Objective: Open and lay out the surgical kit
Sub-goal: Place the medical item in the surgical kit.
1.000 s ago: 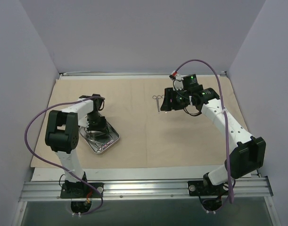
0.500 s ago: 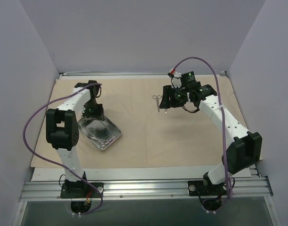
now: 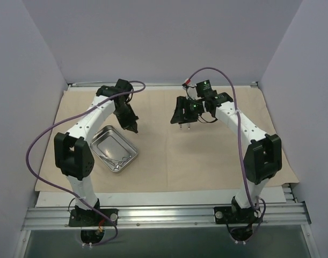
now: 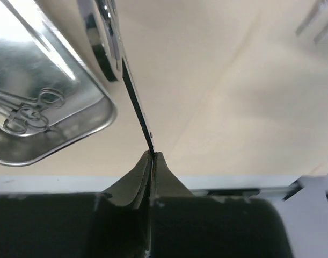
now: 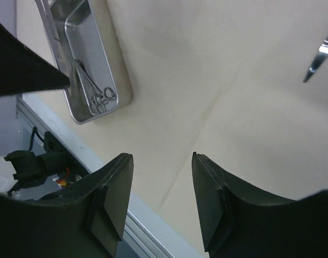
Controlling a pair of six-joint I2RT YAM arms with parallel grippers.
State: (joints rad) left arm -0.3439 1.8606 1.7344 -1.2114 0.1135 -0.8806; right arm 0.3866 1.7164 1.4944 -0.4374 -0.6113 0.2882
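Observation:
The beige cloth wrap (image 3: pixel 206 156) lies spread flat over the table. The steel tray (image 3: pixel 114 149) sits on its left part, with ring-handled instruments (image 4: pixel 25 112) lying inside. My left gripper (image 3: pixel 134 128) hangs above the cloth, up and right of the tray. It is shut (image 4: pixel 152 156) on the tip of a thin scissor-like instrument (image 4: pixel 134 102) that points away from the fingers. My right gripper (image 3: pixel 184 124) hovers over the cloth's middle back, open (image 5: pixel 161 156) and empty. The tip of another silver instrument (image 5: pixel 320 56) lies on the cloth just beyond it.
Grey walls close the table in on three sides. A metal rail (image 3: pixel 164 215) with both arm bases runs along the near edge. Purple cables (image 3: pixel 37 140) loop beside each arm.
My left gripper has lifted out of the tray and swung back and to the right with an instrument. My right gripper has shifted left over the laid-out instrument.

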